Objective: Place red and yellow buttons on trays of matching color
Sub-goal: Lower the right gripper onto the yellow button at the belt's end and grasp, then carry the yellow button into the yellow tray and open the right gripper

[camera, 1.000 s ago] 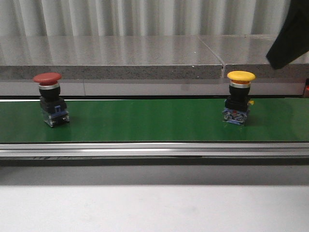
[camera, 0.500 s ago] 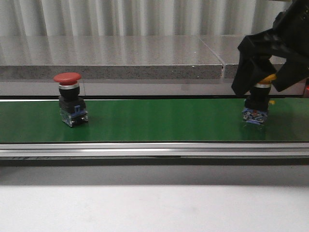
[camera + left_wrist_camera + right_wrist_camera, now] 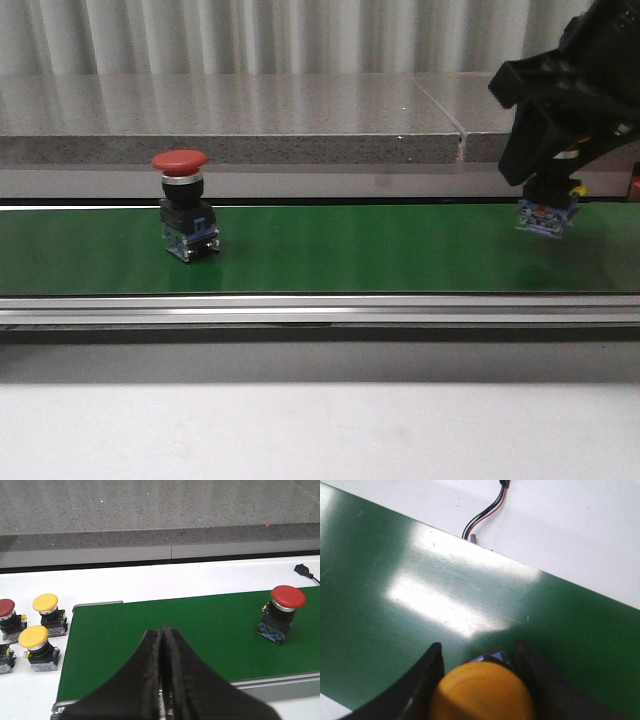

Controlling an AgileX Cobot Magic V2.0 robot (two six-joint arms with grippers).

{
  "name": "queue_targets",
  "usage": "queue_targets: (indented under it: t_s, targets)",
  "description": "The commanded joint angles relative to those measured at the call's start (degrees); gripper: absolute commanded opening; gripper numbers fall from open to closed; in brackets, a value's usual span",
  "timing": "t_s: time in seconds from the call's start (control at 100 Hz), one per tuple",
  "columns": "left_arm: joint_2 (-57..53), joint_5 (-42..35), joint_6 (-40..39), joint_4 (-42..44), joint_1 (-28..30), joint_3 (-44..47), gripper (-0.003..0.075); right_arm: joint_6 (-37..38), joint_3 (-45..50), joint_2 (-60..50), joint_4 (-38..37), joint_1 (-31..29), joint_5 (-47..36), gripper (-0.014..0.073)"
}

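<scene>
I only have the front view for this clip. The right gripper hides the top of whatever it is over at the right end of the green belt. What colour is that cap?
Observer: Yellow. The right wrist view shows a domed yellow-capped push button between the right gripper fingers.
Operator: Is the left gripper doing anything?
Observer: The left gripper is shut on nothing, above the green conveyor belt.
Operator: Any more buttons off the belt?
Observer: Yes, past the belt's end sit two spare yellow-capped buttons and one red-capped one.
</scene>
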Motion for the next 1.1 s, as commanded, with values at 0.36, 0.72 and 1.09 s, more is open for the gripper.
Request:
queue_targets:
  t_s: [0.36,0.72,1.09]
  targets:
    - [0.07,-4.63,-0.15,-0.92,-0.43,-1.59,-0.002,3.68,-3.46,-14.78,-0.09,-24.9,9.13,0.0173]
    - [0.07,-4.63,-0.15,-0.92,-0.43,-1.59,-0.002,9.87,-3.46,-14.17,-0.09,-46.94,5.8,0.0173]
    - [0.07,-4.63,-0.15,-0.92,-0.43,-1.59,-0.002,9.87,-3.46,-7.65,-1.1,-51.7,2.34,0.0173]
